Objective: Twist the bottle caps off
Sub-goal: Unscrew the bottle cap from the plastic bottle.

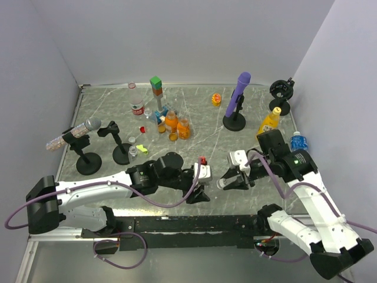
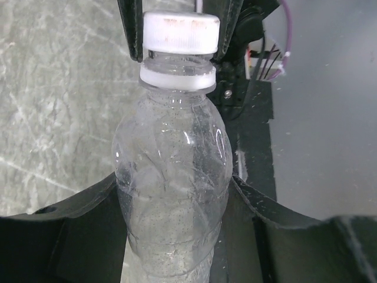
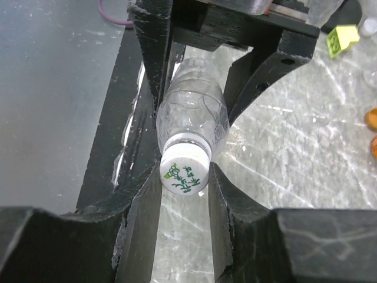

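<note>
Gripping crinkled clear bottle [image 2: 171, 194] in left jaws, right jaws clamped on its round white cap [image 3: 184, 172].

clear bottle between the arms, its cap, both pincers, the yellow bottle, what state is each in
clear plastic bottle, held sideways between the pincers
white round screw cap, on the neck, not off yet
left pincer, shut on the bottle's body
right pincer, shut on the cap
yellow plastic juice bottle, standing upright
</note>
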Robot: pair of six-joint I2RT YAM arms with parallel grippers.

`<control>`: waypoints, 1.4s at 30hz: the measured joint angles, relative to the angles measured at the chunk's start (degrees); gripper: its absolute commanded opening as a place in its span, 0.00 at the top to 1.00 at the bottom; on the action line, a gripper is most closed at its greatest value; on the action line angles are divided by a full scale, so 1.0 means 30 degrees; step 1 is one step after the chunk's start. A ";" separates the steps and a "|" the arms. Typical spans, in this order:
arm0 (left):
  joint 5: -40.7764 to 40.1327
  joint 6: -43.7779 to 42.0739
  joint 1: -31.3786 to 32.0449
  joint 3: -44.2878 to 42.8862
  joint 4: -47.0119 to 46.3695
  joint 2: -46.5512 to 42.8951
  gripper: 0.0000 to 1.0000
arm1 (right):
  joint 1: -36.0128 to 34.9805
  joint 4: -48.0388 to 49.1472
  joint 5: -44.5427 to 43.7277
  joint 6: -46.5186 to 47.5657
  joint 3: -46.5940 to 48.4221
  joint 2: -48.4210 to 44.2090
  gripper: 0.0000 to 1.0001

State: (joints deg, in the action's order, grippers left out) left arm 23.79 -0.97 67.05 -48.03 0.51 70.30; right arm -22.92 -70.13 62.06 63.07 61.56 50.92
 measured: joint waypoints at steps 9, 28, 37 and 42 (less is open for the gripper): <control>-0.1530 -0.0102 -0.0270 0.0087 0.0816 0.0102 0.74 | 0.0131 0.2011 -0.1894 -0.5421 0.0838 0.0131 0.06; -0.4714 0.0510 -0.0197 0.1508 -0.0029 -0.2040 0.74 | 0.6972 0.2827 0.2324 -1.0775 -0.1421 -0.1865 0.01; -0.5042 -0.0627 -0.0124 0.0430 -0.0350 0.1064 0.74 | 0.7249 0.2980 0.2623 -1.1723 -0.0226 0.0219 0.01; -0.5384 -0.1122 -0.0102 -0.1909 0.0160 0.2616 0.75 | 0.6156 0.2543 0.1566 -1.1752 0.1268 0.2251 0.01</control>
State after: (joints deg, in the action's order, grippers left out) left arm 7.64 -4.34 66.74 -53.76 0.99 78.15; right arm -4.45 -62.50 66.76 27.81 65.36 57.67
